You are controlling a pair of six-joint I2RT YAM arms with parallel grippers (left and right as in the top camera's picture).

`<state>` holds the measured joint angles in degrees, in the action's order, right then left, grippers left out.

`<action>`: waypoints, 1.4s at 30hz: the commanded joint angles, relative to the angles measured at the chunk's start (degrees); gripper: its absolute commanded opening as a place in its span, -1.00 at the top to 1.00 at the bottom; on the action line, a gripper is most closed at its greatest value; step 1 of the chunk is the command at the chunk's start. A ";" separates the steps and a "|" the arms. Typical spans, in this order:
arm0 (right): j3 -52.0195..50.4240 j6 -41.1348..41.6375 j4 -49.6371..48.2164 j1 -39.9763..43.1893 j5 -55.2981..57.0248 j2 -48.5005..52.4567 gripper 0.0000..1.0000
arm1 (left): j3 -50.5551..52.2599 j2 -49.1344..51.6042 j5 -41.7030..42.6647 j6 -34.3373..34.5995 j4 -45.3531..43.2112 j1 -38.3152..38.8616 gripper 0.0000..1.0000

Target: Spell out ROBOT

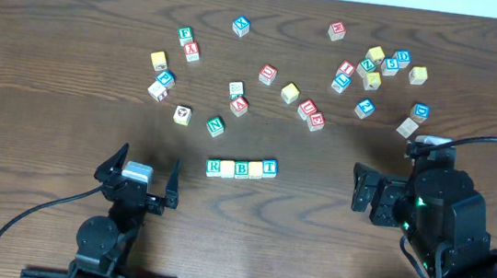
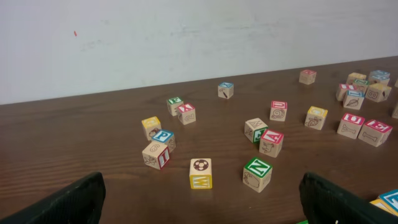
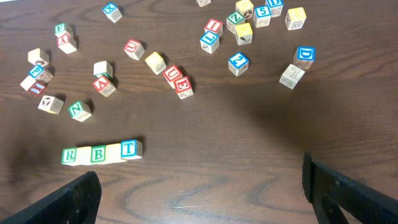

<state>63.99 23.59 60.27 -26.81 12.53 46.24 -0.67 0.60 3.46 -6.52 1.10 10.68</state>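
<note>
Both pincers sit at the near side of the tabletop. At near left, the left pincer points toward the far side, its jaws spread wide with nothing between them. At near right, the right pincer points left, its jaws likewise wide apart and empty.

Between the two, slightly farther out, five cubes form a straight row running left to right with their sides touching. They are the green R cube, the left yellow cube, the green B cube, the right yellow cube and the blue T cube. Neither yellow cube shows a letter that can be read from above. Both pincers are well apart from the row.

Just beyond the row's left end lies the green N cube, turned at an angle. Farther still, loose cubes are scattered across the tabletop. A red U cube and a red E cube touch near the middle, and a blue D cube lies to the right. A tight cluster sits at far right.
</note>
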 commanded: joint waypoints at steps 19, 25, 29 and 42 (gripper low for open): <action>0.09 -0.52 0.04 0.24 0.83 -0.11 -0.98 | 0.44 -0.37 -0.11 -1.16 2.73 -0.15 -0.96; 0.09 -0.52 0.04 0.24 0.83 -0.11 -0.99 | 0.44 -0.37 -0.11 -1.16 2.73 -0.15 -0.96; 0.02 -0.98 -0.09 0.00 1.68 -0.66 -0.98 | 0.44 -0.37 -0.11 -1.16 2.73 -0.15 -0.96; -33.83 -12.83 -56.19 4.96 -2.89 -22.27 -0.99 | 0.44 -0.37 -0.11 -1.18 2.73 -0.15 -0.96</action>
<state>37.54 14.85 8.88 -22.87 11.11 28.25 -0.95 0.60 3.49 -6.55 1.50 10.68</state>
